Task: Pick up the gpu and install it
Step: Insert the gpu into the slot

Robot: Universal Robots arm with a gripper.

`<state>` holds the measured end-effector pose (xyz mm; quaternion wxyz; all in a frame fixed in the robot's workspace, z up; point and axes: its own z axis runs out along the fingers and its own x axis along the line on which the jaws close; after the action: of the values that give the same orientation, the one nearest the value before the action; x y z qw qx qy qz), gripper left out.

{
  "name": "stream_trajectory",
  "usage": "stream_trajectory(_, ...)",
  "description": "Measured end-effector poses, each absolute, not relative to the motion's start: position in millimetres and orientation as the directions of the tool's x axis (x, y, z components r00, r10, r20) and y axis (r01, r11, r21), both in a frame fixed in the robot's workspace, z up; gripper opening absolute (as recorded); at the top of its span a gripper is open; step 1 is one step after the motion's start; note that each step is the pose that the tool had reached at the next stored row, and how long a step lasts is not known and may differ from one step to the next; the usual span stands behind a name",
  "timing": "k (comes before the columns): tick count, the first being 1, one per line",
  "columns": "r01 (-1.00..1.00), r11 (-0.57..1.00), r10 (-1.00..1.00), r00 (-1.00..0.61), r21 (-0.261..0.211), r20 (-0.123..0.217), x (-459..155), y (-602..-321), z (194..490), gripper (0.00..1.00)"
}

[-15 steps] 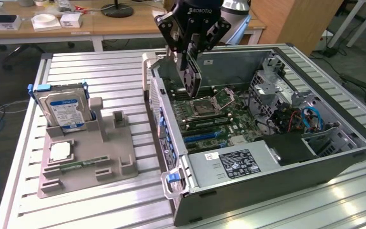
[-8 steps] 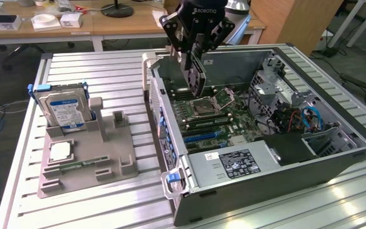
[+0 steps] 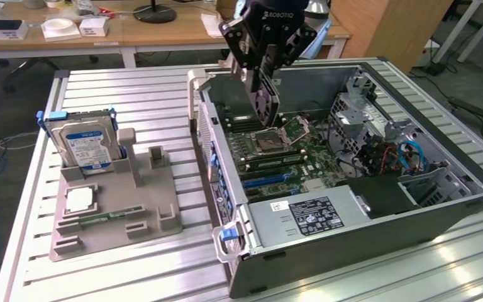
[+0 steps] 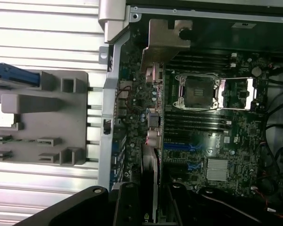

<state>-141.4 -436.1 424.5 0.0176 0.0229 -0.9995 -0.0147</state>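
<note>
Overhead light glares off the table (image 3: 460, 255), leaving the case (image 3: 351, 248) interior dim.

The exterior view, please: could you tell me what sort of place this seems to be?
Probably a robotics lab or workshop: an end effector holds the gpu at an open computer case on a slatted metal table, with a hard drive in a grey fixture and wooden desks behind.

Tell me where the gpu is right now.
In the exterior view the gpu hangs upright in the gripper, over the open computer case, above the motherboard's CPU socket.
</note>
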Motion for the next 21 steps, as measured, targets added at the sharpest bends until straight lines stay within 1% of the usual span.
stream_trajectory(21, -0.047, 0.998, -0.048, -0.998, 0.033, 0.034, -67.4, -436.1, 411.2, 0.27)
